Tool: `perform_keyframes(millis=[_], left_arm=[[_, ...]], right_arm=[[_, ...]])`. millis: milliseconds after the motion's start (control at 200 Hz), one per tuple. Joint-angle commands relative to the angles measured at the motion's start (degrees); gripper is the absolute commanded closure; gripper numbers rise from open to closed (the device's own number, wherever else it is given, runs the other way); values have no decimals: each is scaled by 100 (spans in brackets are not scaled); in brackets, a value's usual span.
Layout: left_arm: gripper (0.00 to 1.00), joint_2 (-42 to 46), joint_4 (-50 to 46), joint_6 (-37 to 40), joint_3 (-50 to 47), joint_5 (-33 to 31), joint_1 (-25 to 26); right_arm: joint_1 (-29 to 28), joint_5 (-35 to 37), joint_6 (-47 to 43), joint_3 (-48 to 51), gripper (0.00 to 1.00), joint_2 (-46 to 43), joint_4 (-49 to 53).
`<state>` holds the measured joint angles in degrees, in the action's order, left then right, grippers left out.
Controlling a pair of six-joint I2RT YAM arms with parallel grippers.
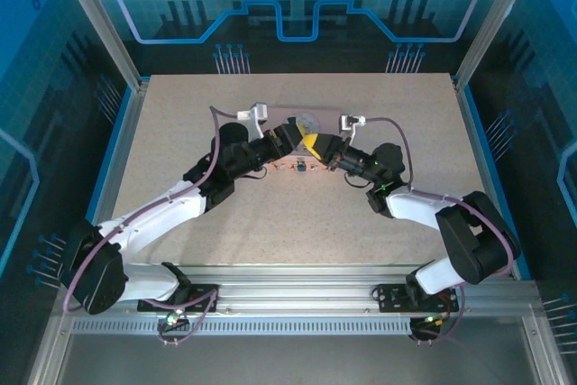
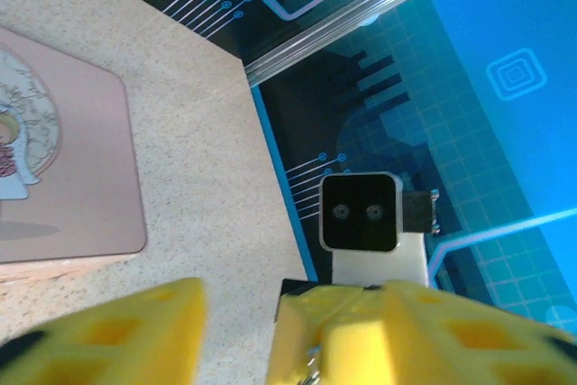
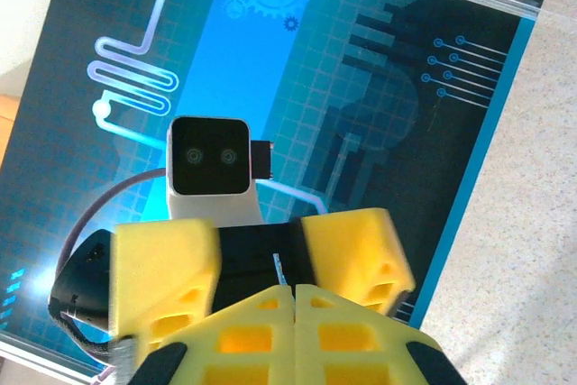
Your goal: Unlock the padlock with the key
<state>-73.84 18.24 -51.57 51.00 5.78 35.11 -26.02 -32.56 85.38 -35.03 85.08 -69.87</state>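
Blue printed panels enclose the speckled counter (image 1: 180, 132), above whose middle both arms meet tip to tip. The left end effector (image 2: 293, 331) is open, its yellow fingers well apart. The right end effector (image 3: 294, 313) is closed, pads pressed together, with its tip in the gap between the left fingers and close to one of them. A thin silvery sliver (image 3: 280, 270) projects just beyond the closed right tip. It may be the key, but this cannot be confirmed. The padlock (image 1: 300, 169) hangs at the front of the pink box below the two tips, on the side toward the arm bases and apart from both. The pink box (image 2: 81, 169) lies flat beneath the tips. The padlock is judged light, rigid and smooth, so it will likely swing or spin if pushed. Take it across the flat faces of its body, leaving the keyhole end and shackle free. The key is judged stiff but thin and likely to pivot between pads. Grip it by the head with the blade projecting straight.
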Motion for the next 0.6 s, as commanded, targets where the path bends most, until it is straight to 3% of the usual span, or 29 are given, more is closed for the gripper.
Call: perform_keyframes(millis=[0, 135, 290, 450, 595], left_arm=[[2, 319, -134, 298, -244, -187, 33], [1, 505, -301, 626, -563, -186, 35], [1, 480, -453, 971, -930, -200, 35], [1, 142, 34, 1338, -1360, -348, 58], [1, -535, 1026, 1656, -1623, -262, 93]], right_arm=[[283, -177, -415, -55, 100, -281, 415], [599, -204, -1937, -570, 100, -873, 3090], [702, 681, -3982, -1891, 100, -944, 6260], [946, 1121, -4697, -2743, 100, -227, 6866], [988, 1466, -5296, -3596, 100, 526, 7265]])
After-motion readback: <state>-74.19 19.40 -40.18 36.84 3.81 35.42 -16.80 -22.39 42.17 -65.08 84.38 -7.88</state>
